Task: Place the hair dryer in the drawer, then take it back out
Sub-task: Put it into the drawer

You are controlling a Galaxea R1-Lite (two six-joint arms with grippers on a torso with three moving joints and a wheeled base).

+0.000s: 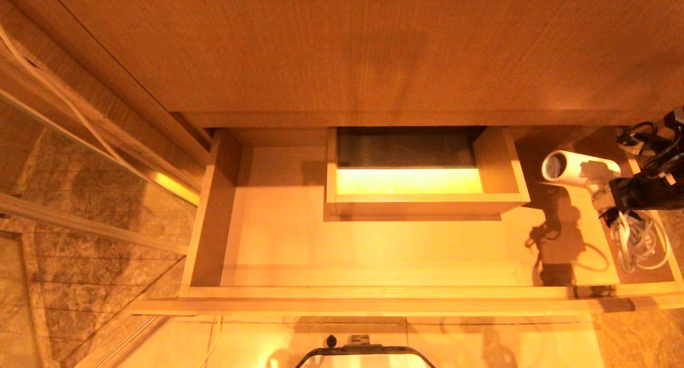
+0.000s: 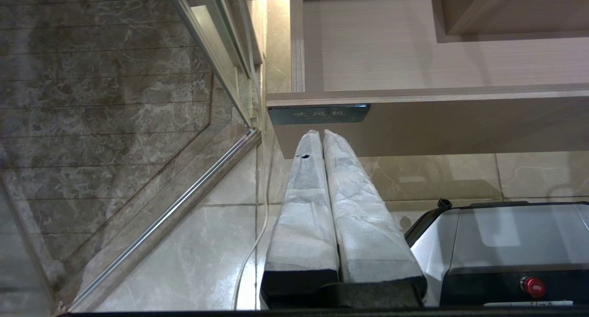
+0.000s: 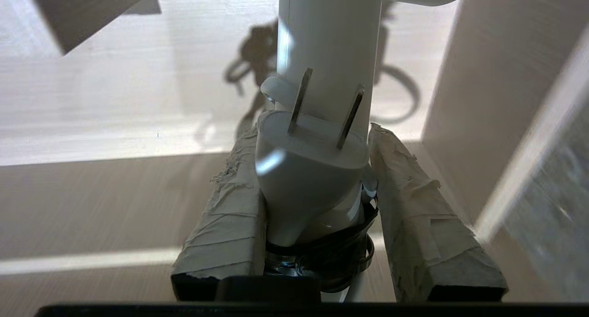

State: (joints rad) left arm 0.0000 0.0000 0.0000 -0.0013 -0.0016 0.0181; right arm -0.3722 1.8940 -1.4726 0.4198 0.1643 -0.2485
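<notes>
Head view: the drawer (image 1: 267, 240) stands pulled fully out beneath the wooden counter (image 1: 374, 42), filling the middle of the frame, with its boxed rectangular cut-out (image 1: 422, 197) at upper centre. At the right edge, the right gripper (image 1: 606, 194) carries the hair dryer (image 1: 574, 170) above the drawer's right end; the barrel points toward the left of the frame and throws a shadow on the pale drawer floor below. The bundled white cord (image 1: 638, 240) hangs under the gripper, over the drawer's right wall.

Right wrist view: the taped jaws pinch the white handle (image 3: 329, 45), with the two-pin plug (image 3: 313, 170) held between them against the handle.

Left wrist view: the left gripper (image 2: 322, 133) is parked low, below the drawer front, its wrapped jaws pressed together and empty, tips just under the small black label (image 2: 319, 114). The robot's base (image 2: 506, 248) shows at lower right.
</notes>
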